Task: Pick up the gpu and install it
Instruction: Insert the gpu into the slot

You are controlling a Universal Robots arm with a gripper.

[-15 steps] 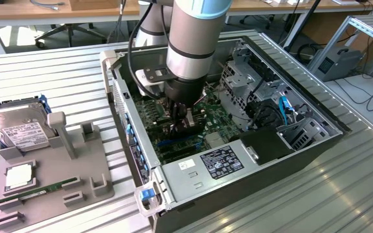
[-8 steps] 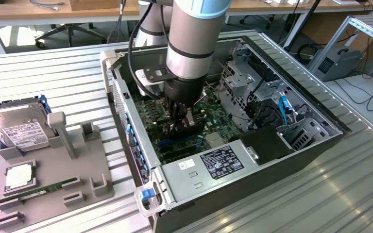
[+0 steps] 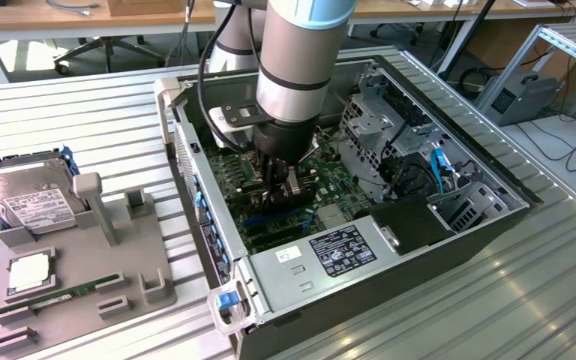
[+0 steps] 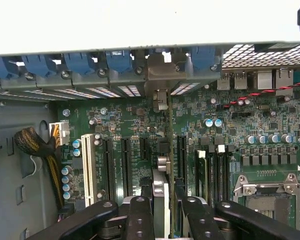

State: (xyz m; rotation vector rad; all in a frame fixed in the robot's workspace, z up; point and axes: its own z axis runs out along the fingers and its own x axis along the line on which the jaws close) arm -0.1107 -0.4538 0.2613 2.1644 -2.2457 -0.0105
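end effector (image 4: 164, 207): we see it down inside the open computer case (image 3: 488, 196), fingers (image 4: 140, 220) partly closed on the gpu (image 4: 162, 150), which stands edge-on between them
gpu: held upright over the motherboard (image 4: 270, 150), its silver bracket (image 4: 161, 75) up against the rear slot row with the blue clips (image 4: 120, 60); we can't tell whether the card edge is in the slot or just above it
risk, misalignment: card edge looks close beside the black expansion slots (image 4: 125, 160); we judge a slight sideways offset puts it on the slot wall, and pushing then could bend the board
risk, bracket: bracket tip may catch on the rear frame if the card tilts, leaving it half seated
risk, slip: grip is on the thin top edge only, so we expect the card could pivot under a push
risk, cables: yellow-black wire bundle (image 4: 40, 150) sits well apart, low concern
counter, left in the exterior view: grey parts tray (image 3: 78, 292) with hard drive (image 3: 28, 196) and RAM stick (image 3: 58, 294), not involved
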